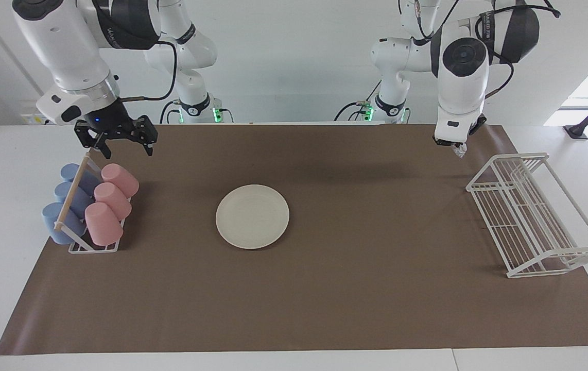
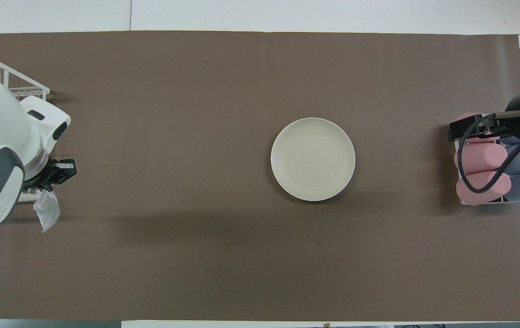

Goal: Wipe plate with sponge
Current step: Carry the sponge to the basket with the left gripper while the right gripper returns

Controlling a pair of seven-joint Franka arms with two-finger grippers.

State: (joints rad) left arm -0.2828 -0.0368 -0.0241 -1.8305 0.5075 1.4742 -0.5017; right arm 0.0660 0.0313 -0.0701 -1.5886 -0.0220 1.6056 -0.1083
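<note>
my left gripper (image 1: 457, 147) is clamped tight on a piece of clear bubble wrap, which dangles from the fingertips as a small silvery wad, up in the air over the brown mat (image 1: 325, 288) at the left arm's end of the table, just beside the white wire rack (image 1: 533, 216). so the pickup looks done. the plate (image 1: 252, 216) lies flat on the mat around the middle of the table, well apart from the bubble wrap, nothing touching it. no wiping under way as far as i can see; the plate surface looks plain and bare.

my right gripper (image 1: 125, 145) hangs with its fingers apart, holding nothing, over the cup rack (image 1: 93, 246) with its pink cups (image 1: 111, 198) and blue cups (image 1: 70, 198); that arm is moving.

left to do, i judge: carry the bubble wrap away from the plate and let it go.
</note>
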